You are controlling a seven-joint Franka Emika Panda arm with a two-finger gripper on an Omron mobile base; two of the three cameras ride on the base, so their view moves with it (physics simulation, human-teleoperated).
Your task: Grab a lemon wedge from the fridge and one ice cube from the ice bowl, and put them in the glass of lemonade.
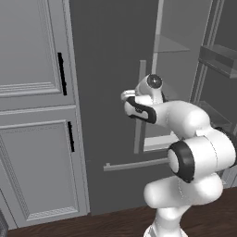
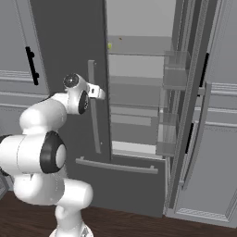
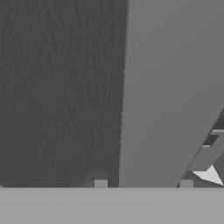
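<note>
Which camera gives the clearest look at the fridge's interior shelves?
The right base view: it looks through the open door at the stacked shelves and door bins. The left base view catches only a sliver; the hand view shows the door handle close up.

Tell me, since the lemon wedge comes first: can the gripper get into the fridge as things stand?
Probably yes. The fridge has its right door swung wide, leaving the shelves exposed with nothing across the opening. The gripper sits by the left door's handle, so it must shift right first.

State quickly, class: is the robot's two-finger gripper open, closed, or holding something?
Gripper: its jaws straddle the long pale-grey bar handle of the tall dark-grey fridge; whether they clamp it cannot be told.
</note>
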